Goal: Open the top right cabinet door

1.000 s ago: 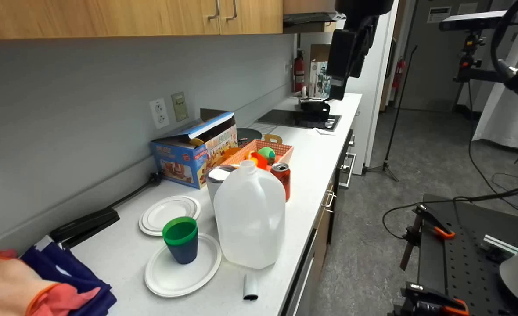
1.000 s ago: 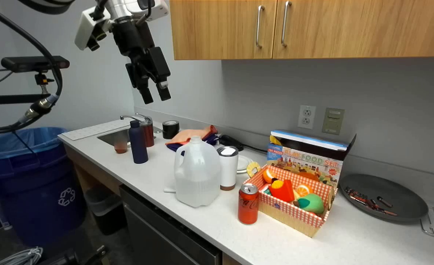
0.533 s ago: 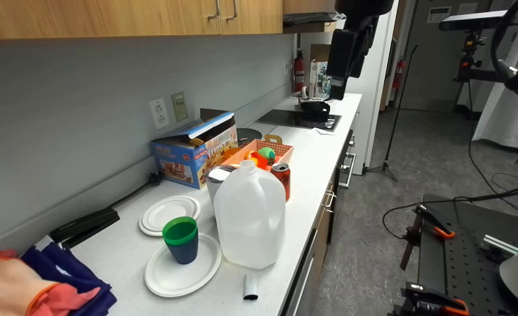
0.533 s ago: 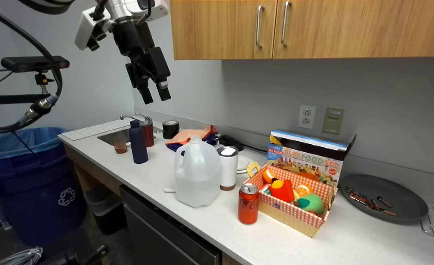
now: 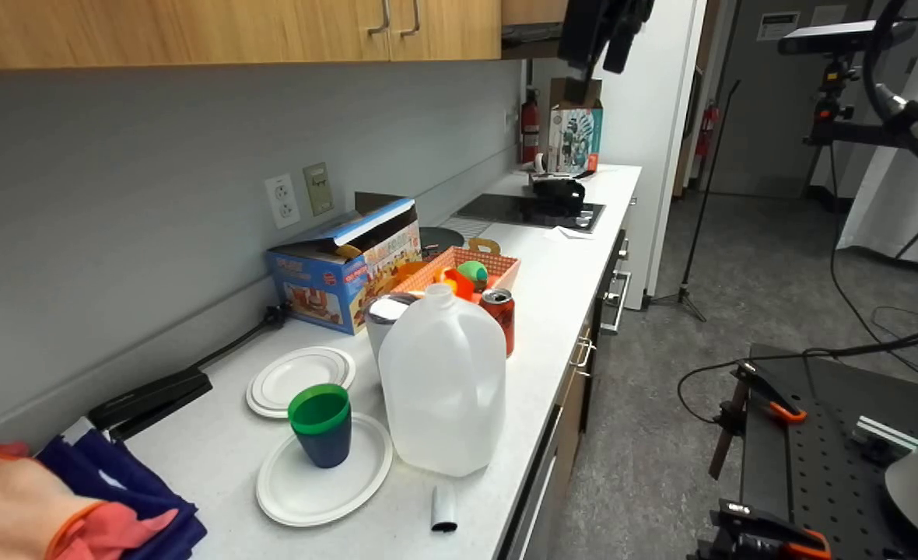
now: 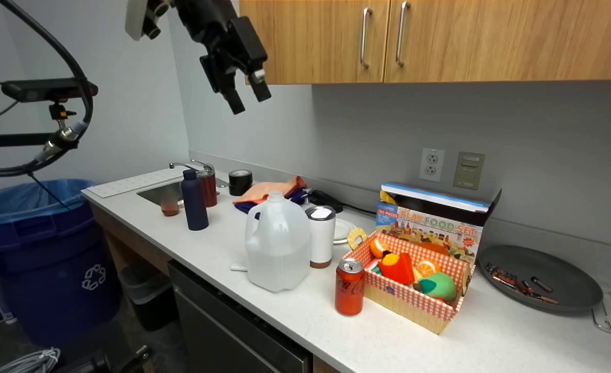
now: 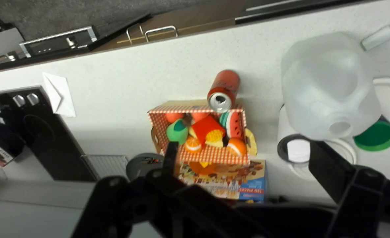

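Wrist view: end effector (image 7: 244, 148) is spread, lower frame. In an exterior view, the top right cabinet door (image 6: 512, 41) is closed, upper right.

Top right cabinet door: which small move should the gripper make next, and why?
Probably tilt the open gripper up toward the silver handle of the top right cabinet door: the door is shut, and the fingers point down over the counter, clear of the handle.

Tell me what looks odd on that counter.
In an exterior view, small loose cylinders, possibly batteries, lie scattered on the dark round dish; odd, since such a dish would normally hold food. I see no spill.
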